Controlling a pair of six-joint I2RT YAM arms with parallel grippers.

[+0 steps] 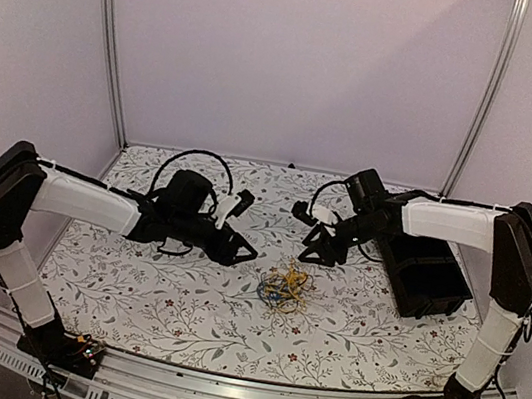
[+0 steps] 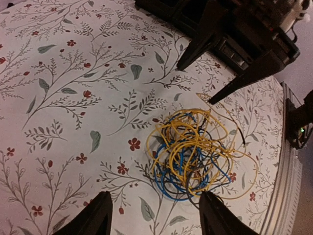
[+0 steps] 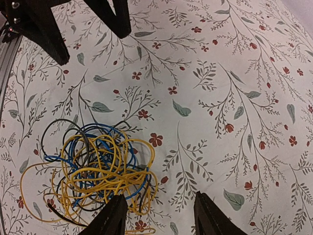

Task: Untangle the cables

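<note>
Flanking the thin yellow, blue and dark wire tangle [image 1: 284, 289], left gripper [image 1: 243, 250] and right gripper [image 1: 316, 251] are being poised spread, empty; pinching separate strands probably follows.

Black bin [image 1: 427, 284] on floral tablecloth [image 1: 180, 297].

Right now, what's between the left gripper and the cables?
Only bare floral tablecloth separates the left gripper and the cables; the top view shows it.

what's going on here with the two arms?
Two arms are set to untangle the cables, a yellow, blue and dark knot lying on the floral table. Left gripper and right gripper hover on either side of it, both open, neither holding a strand. Nothing is pulled apart yet.
</note>
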